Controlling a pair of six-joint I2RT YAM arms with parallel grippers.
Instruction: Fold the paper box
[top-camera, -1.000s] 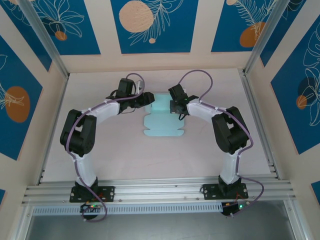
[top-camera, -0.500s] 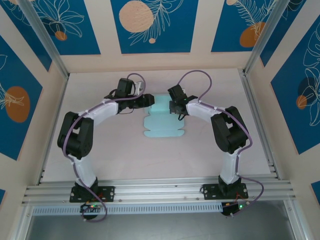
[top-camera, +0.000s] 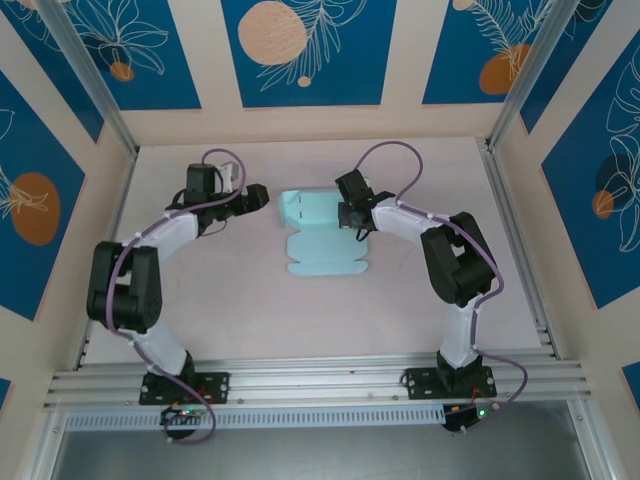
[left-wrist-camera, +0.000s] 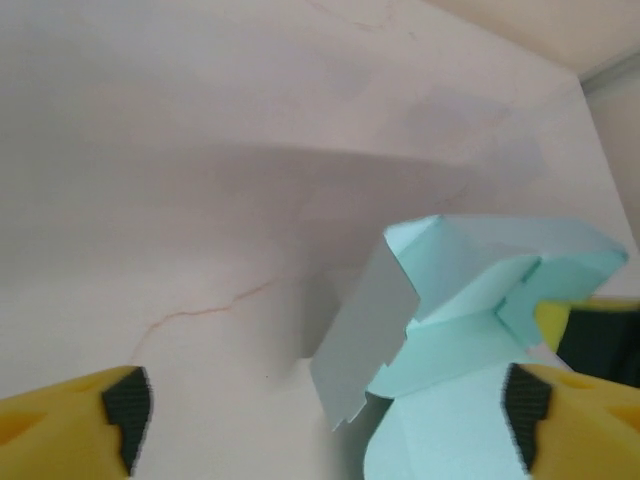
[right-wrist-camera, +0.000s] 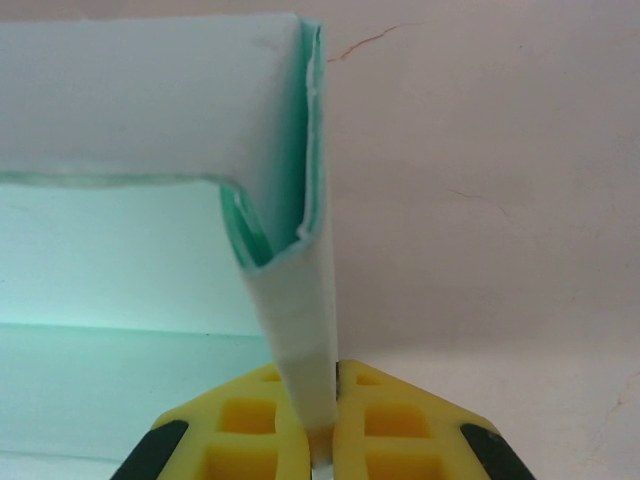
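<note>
Card of pale aqua, the box (top-camera: 325, 250) lies on the table (top-camera: 250, 310), at the table's far middle, half formed. Its near part is flat on the table with rounded tabs toward the table's near edge, while its far part stands up in folded walls. The right gripper (top-camera: 346, 214) is over the table's far middle, at the right side of those raised walls, and is clenched on one of them. From the right wrist, the right gripper (right-wrist-camera: 335, 425) has its yellow fingers (right-wrist-camera: 250, 440) pressed together on a thin upright strip of the box (right-wrist-camera: 150, 100), a doubled corner wall that rises and turns left above the box floor. The left gripper (top-camera: 257, 196) sits over the table's far part, left of middle, apart from the box, jaws spread wide and holding nothing. From the left wrist, the left gripper (left-wrist-camera: 325, 415) shows yellow fingers (left-wrist-camera: 60, 425) at either lower corner, with the box (left-wrist-camera: 470, 290) beyond them, a loose side flap (left-wrist-camera: 360, 330) standing up off the table.
</note>
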